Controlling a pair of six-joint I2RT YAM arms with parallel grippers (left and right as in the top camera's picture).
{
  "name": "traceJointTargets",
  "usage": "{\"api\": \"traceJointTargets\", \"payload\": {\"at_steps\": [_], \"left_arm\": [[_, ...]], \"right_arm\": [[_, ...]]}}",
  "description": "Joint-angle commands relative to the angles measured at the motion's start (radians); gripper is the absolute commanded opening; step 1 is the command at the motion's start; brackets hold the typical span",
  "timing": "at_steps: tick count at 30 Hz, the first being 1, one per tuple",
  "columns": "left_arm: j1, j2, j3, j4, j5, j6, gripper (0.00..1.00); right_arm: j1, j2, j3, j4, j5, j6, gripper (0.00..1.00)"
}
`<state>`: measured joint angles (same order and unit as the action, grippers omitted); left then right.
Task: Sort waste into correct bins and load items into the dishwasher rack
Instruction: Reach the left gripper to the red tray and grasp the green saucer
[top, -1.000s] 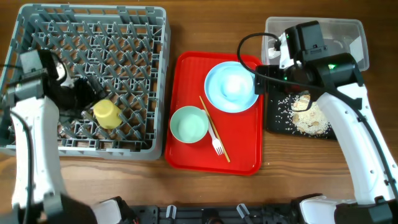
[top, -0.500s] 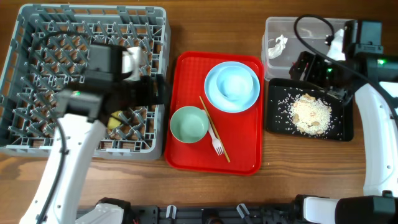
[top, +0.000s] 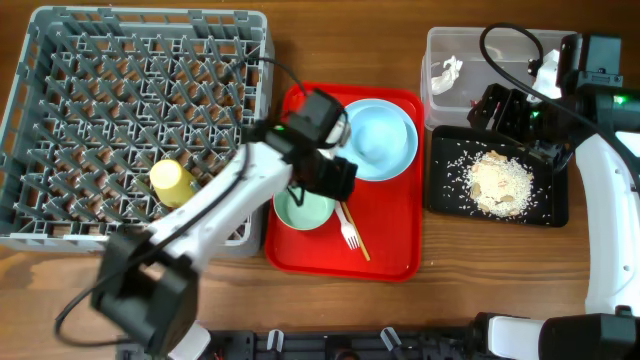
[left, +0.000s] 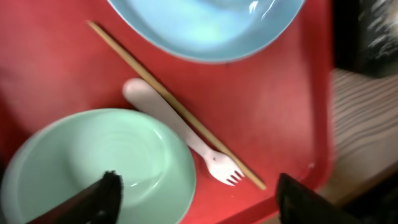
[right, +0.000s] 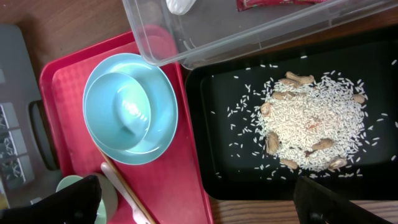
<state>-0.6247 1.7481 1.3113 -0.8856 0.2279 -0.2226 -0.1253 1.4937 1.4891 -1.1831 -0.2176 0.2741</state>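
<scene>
Your left end effector (left: 205, 198) hangs wide open and empty over the flat red plastic tray (left: 273, 124), just above the round pale green bowl (left: 81, 165) on it. Beside the bowl lies the white plastic fork (left: 180, 134), with the thin wooden chopstick alongside it. The light blue bowl (right: 118, 112) sits in the light blue plate (right: 166, 118).

Left of the red tray, the yellow cup (top: 172, 182) sits in the grey pegged plastic rack (top: 150, 14).

Right of the red tray:
- The shallow black tray (top: 440, 190) holds the whitish rice scraps (top: 497, 182).
- The clear plastic tub (top: 500, 50) holds the crumpled white tissue (top: 450, 72).
- Your right end effector (right: 202, 205) is spread wide and empty.
</scene>
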Motion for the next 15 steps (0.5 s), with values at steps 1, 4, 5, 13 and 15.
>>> {"api": "traceJointTargets", "payload": {"at_steps": [1,4,5,13,15], "left_arm": [[-0.034,0.113,0.009,-0.005,-0.020,0.006,0.68],[-0.043,0.167,0.009,-0.010,-0.020,0.006,0.56],[-0.043,0.176,0.009,-0.010,-0.020,0.006,0.53],[-0.040,0.178,0.009,-0.008,-0.021,0.006,0.06],[-0.040,0.177,0.009,-0.008,-0.021,0.006,0.04]], "right_arm": [[-0.003,-0.011,0.003,-0.005,-0.017,-0.012,1.00],[-0.003,-0.011,0.003,-0.008,-0.017,-0.012,1.00],[-0.003,-0.011,0.003,-0.008,-0.017,-0.012,1.00],[-0.003,-0.011,0.003,-0.012,-0.017,-0.011,1.00],[-0.003,-0.011,0.003,-0.016,-0.017,-0.010,1.00]]}}
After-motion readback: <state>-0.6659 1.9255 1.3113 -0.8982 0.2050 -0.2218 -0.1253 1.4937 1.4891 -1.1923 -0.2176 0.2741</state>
